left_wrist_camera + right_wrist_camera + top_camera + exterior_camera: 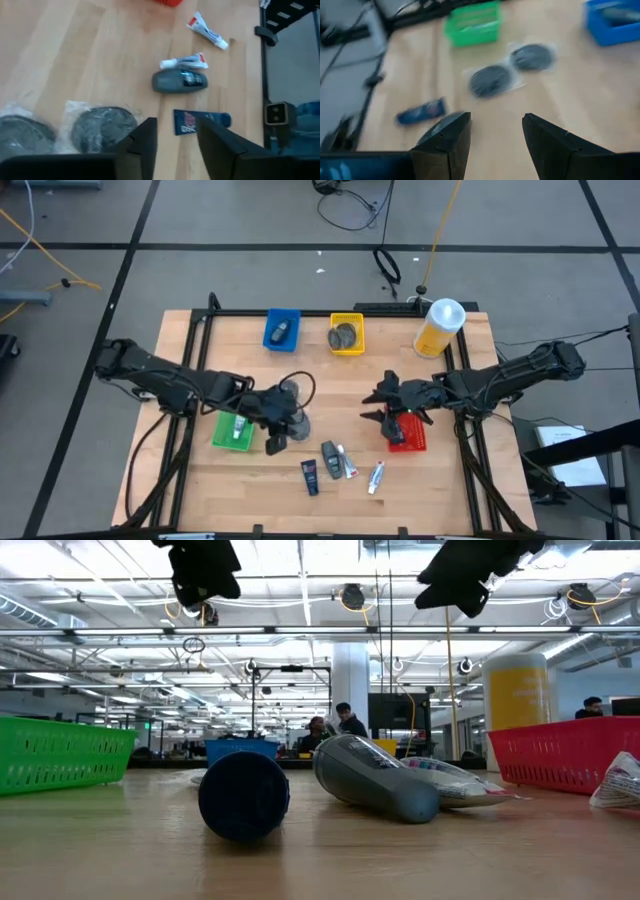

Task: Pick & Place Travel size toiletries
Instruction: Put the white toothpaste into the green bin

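While both arms hover mid-bench, the high view shows the left gripper beside the green tray and the right gripper at the red tray; loose toiletries lie toward the near edge, unsorted. Low view: both grippers hang clear above the items. Left wrist view: fingers parted, empty, pointing toward the dark blue tube. Right wrist view: fingers spread, nothing held.

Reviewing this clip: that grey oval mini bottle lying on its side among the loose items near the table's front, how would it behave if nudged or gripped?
The grey mini bottle lies on its rounded side, so a nudge may rock or roll it. Its smooth, tapered shell looks slippery under a pinch. A white tube lies right against it and would probably shift too.
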Controlling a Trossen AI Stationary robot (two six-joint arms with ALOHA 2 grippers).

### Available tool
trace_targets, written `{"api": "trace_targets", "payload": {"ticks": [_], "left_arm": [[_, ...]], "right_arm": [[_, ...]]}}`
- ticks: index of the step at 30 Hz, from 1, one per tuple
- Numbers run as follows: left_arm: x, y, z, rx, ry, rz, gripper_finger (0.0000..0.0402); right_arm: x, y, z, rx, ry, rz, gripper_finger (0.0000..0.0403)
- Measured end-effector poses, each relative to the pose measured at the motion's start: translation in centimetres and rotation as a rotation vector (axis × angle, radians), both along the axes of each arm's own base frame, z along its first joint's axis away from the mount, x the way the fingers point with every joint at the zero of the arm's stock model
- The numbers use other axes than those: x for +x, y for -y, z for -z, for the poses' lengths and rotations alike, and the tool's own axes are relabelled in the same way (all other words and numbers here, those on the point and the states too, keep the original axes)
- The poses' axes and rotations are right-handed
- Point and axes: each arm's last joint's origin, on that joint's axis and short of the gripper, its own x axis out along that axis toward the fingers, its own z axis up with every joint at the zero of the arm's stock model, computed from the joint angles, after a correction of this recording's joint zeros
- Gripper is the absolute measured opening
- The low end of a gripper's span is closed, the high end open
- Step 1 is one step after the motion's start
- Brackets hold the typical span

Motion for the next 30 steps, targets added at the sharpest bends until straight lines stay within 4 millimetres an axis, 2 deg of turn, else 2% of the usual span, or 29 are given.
{"api": "trace_targets", "payload": {"ticks": [5,8,17,23,30], "left_arm": [[-0.4,1.3,0.0,-0.041,-0.012,-0.010,0.0193],[-0.6,2.0,0.0,-0.064,-0.018,-0.037,0.0207],[-1.4,4.0,0.0,-0.062,-0.012,-0.075,0.0184],[-1.9,5.0,0.0,-0.114,-0.030,-0.095,0.0163],[-2.1,5.4,0.1,-0.200,-0.064,-0.181,0.0163]], "right_arm": [[-0.6,-1.4,0.8,-0.089,-0.083,-0.246,0.0171],[-0.7,-2.4,1.7,-0.143,-0.131,-0.385,0.0171],[0.3,-5.5,5.2,-0.325,-0.231,-0.647,0.0173],[0.2,-7.2,6.6,-0.446,-0.247,-0.807,0.0188],[0.5,-8.7,8.0,-0.484,-0.244,-0.880,0.0207]]}}
